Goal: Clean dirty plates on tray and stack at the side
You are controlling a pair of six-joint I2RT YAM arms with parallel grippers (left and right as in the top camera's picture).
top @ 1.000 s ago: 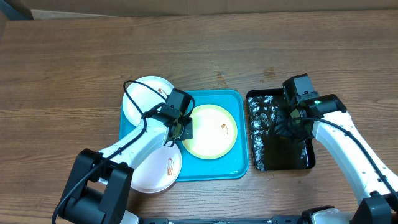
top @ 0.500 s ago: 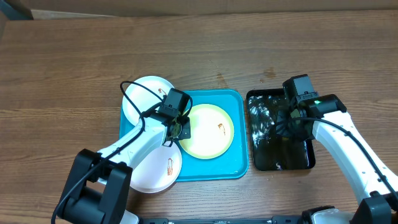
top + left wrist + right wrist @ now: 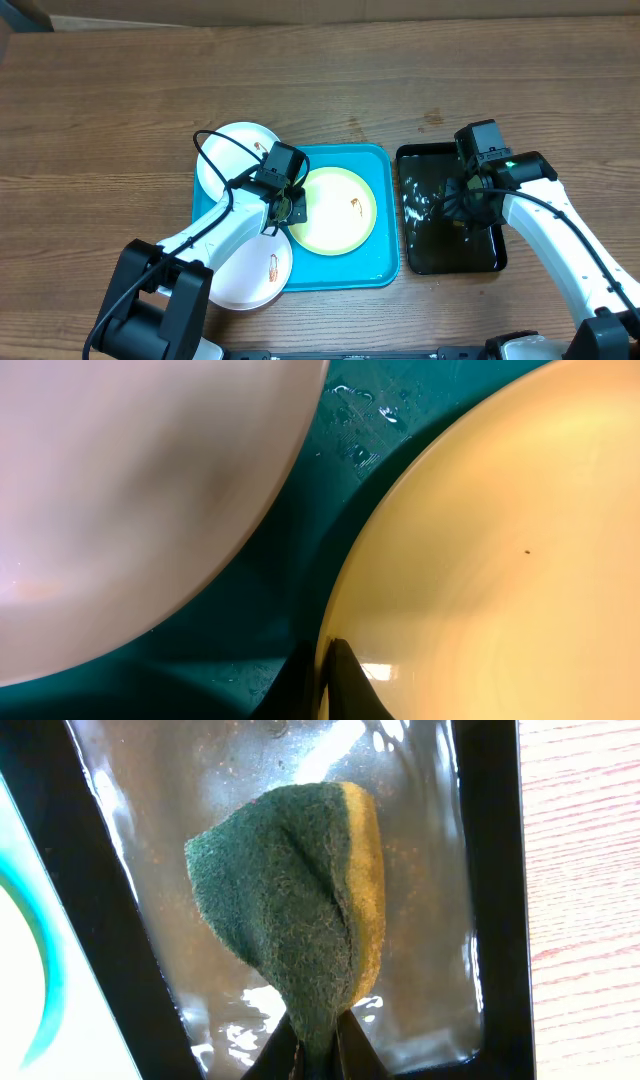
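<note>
Over the small glossy black tray [image 3: 450,268], the right gripper [image 3: 318,1045] is clamped on a green-and-yellow scouring sponge [image 3: 300,910] above shallow water [image 3: 420,850]. On the large turquoise plastic tray [image 3: 340,278], the left gripper [image 3: 290,207] pinches the left rim of the round yellow-green-rimmed plate [image 3: 335,225]; plain white round plates [image 3: 232,150] sit at that tray's left corners. Wetting the sponge seems the step in hand; next, it must cross and scrub the plate's reddish smear [image 3: 356,205].

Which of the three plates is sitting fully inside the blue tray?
The plate with the yellow-green rim, in the middle of the tray. The far white plate and the near white plate each overhang one of its left corners.
</note>
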